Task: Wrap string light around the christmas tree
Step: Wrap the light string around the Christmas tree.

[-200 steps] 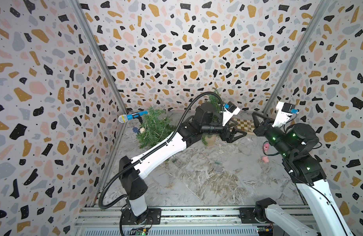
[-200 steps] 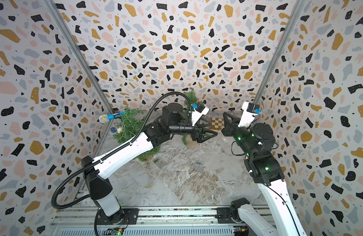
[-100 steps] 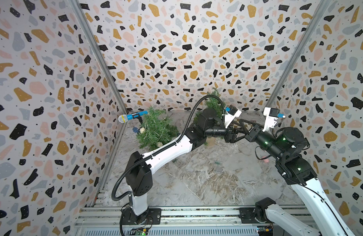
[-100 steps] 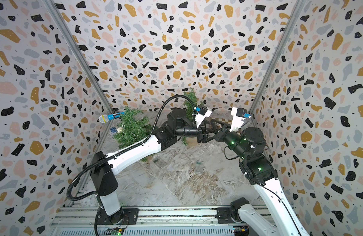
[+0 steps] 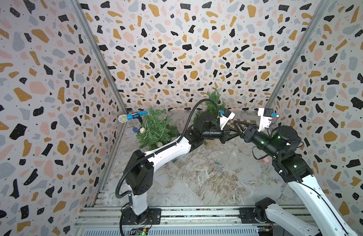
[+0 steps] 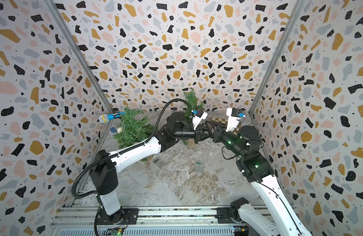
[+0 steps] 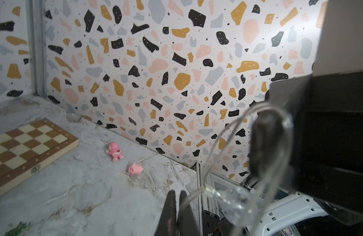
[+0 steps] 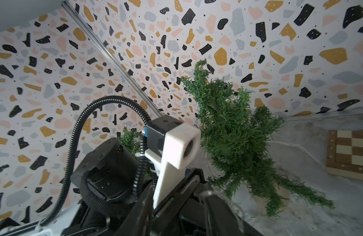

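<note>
Three terrazzo walls (image 5: 176, 51) box a marbled floor (image 5: 197, 179) — left gripper (image 7: 177, 196) pinches the string light (image 7: 235, 201), right gripper (image 5: 235, 127) gapes partway.

- Walls (image 5: 176, 51): you have off-white panels in a terrazzo pattern of black, mustard, pink and grey-blue chips.
- Worktop (image 5: 197, 183): grey-white marble print with tan streaks.
- Christmas tree (image 8: 233, 130): green branches, tan base.
- Second tree (image 5: 156, 130): green.
- String light (image 7: 235, 202): clear wire, clear bulb.
- Chessboard (image 7: 23, 143): brown and cream checks, tan wood frame.
- Bear figure (image 7: 114, 152): deep pink with white patches.
- Pig figure (image 7: 135, 169): salmon pink.
- Microphone (image 5: 131, 117): blue handle, silver-white head, yellow band.
- Left arm (image 5: 170, 151) and right arm (image 5: 311, 188): your white shells, black joints; green lamps on the right one.
</note>
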